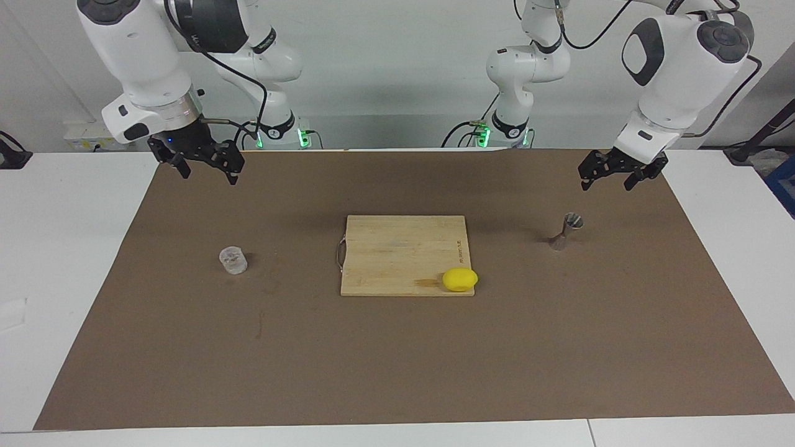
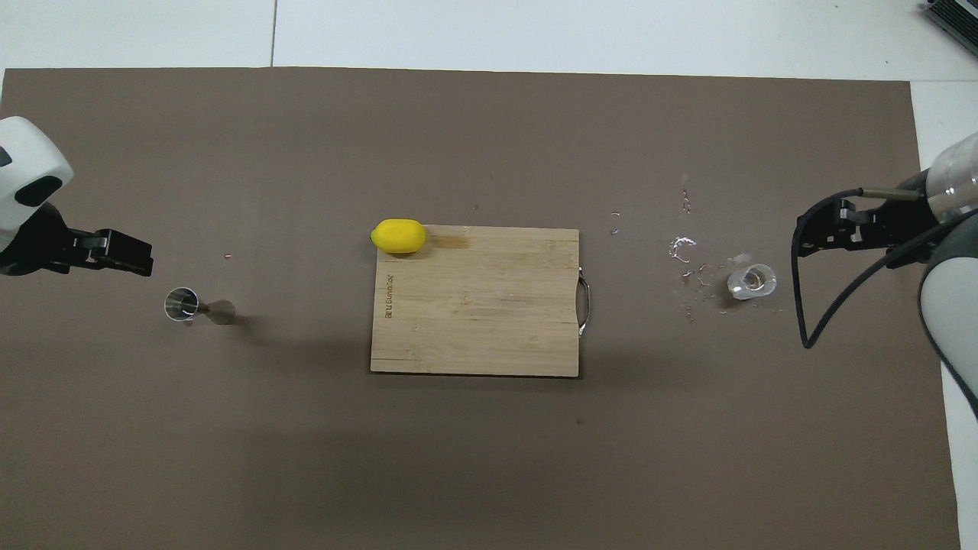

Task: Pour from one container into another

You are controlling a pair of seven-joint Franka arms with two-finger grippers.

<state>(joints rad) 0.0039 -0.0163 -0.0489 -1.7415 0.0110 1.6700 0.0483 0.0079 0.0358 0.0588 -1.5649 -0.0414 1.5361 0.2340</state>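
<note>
**Fingers apart on both arms, nothing gripped – pour not begun**

Fingers of the right gripper (image 1: 204,162) and left gripper (image 1: 621,175) stand spread, empty, up in the air. Clear cup (image 1: 233,261) sits upright on the counter (image 1: 397,360) twd the right arm's end; jigger (image 1: 566,231) upright twd the left arm's end, well apart, cutting board (image 1: 404,254) w/ lemon (image 1: 459,279) between. Droplets (image 2: 682,248) beside the cup. Step, I'd judge: pre-grasp. Next probably needs the right gripper down around the cup, level lift, carry to the jigger's narrow mouth.

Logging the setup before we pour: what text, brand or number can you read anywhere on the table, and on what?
Cutting board: one short line of print along the edge nearest the left arm's end, too small to read.
Cup, jigger, lemon: no visible markings.
</note>
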